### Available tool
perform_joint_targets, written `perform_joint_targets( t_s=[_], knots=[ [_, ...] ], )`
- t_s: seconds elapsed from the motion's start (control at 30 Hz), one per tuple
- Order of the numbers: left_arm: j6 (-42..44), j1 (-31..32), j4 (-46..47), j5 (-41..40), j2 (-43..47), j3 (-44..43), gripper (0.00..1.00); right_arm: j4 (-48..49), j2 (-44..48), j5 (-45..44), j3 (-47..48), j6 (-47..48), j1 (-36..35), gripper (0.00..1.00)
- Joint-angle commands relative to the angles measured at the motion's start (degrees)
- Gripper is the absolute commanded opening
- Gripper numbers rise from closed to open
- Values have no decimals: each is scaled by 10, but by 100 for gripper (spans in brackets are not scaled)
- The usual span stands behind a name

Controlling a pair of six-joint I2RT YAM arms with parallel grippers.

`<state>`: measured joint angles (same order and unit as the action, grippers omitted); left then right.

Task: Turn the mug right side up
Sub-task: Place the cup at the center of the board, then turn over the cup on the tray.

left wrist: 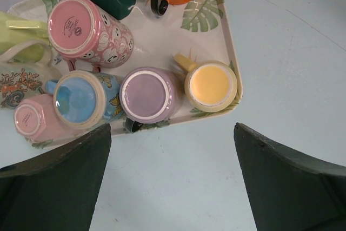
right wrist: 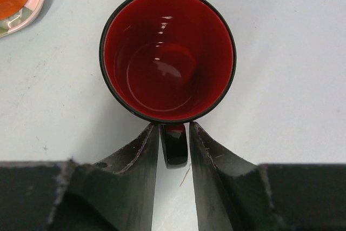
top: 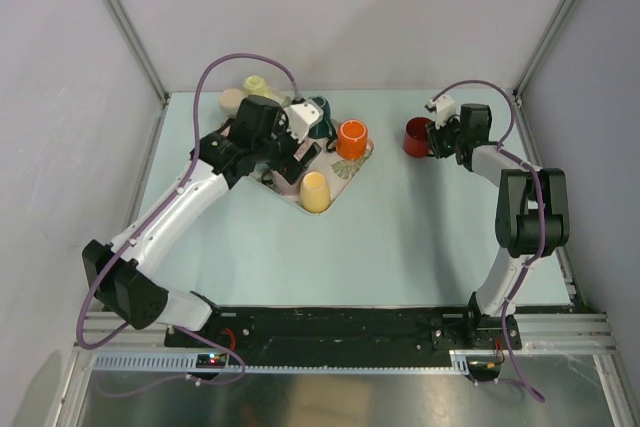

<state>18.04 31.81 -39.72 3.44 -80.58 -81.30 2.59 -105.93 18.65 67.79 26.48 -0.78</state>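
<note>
Right of the tray (left wrist: 157, 47), the red mug (right wrist: 167, 52) stands upright. The right gripper (right wrist: 173, 133) flanks its handle (right wrist: 174, 150), contact unclear; the left gripper (left wrist: 173, 131) gapes wide.

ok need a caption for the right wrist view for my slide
Upright red mug on the pale table, its black handle between the jaws of the right gripper

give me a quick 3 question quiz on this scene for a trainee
1. True or false: the red mug stands mouth up.
2. What lies between the fingers of the right claw? A the mug's rim, B its handle, C nothing.
3. Fill in: on the tray, the purple mug stands bottom ___.
Key: 1 true; 2 B; 3 up.
</note>
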Motion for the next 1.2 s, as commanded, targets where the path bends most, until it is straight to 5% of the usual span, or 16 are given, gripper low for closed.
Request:
perform_joint_targets(
  t_s=[0.0,0.33,0.6,0.8,0.93,1.17],
  knots=[
    [-4,4,6,11,0,-6,98,12,15,-4,24,-9,3,35],
    [17,3,5,-14,31,22,100,-33,129,16,28,-41,-33,65],
    [1,2,5,-19,35,33,100,-61,80,-25,86,-229,-143,79],
    [12,-5,7,-30,51,47,100,-77,-10,-68,192,-412,-178,82],
    [-1,-15,7,-26,60,58,100,-75,-64,-99,248,-419,-195,86],
    [-6,-20,8,-19,50,53,100,-59,-129,-151,265,-412,-197,71]
  ],
)
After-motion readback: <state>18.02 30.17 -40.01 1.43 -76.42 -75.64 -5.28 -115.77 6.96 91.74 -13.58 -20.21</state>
